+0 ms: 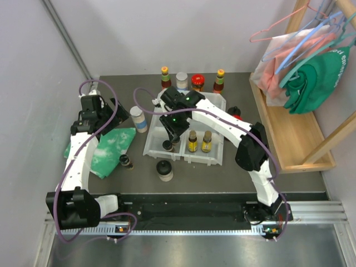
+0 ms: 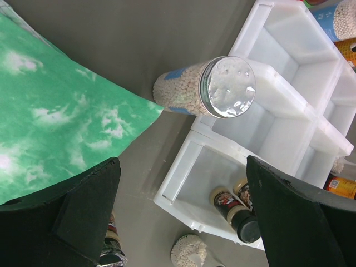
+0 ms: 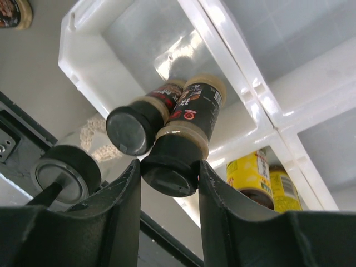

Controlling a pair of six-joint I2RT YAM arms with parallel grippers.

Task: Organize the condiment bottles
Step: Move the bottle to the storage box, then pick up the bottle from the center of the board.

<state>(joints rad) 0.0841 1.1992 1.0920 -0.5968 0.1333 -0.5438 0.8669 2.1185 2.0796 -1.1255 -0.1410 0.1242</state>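
Observation:
My right gripper (image 3: 169, 179) is shut on the black cap of a dark condiment bottle (image 3: 192, 119). The bottle is inside the near-left compartment of the white tray (image 3: 83, 61), right beside a second black-capped bottle (image 3: 136, 125). From above, the right gripper (image 1: 172, 139) hangs over that compartment. Two yellow bottles (image 1: 192, 141) stand in the neighbouring compartment. My left gripper (image 2: 183, 208) is open and holds nothing. It hovers over the table left of the tray, near a pale-lidded jar of white beads (image 2: 222, 88). Several more bottles (image 1: 182, 80) line the back.
A green-white cloth (image 1: 108, 147) lies left of the tray. A tiny dark jar (image 1: 126, 162) and a black-lidded jar (image 1: 164, 170) stand on the table in front. A black-lidded bottle (image 1: 235, 113) is right of the tray. A wooden rack (image 1: 289, 133) with hangers fills the right side.

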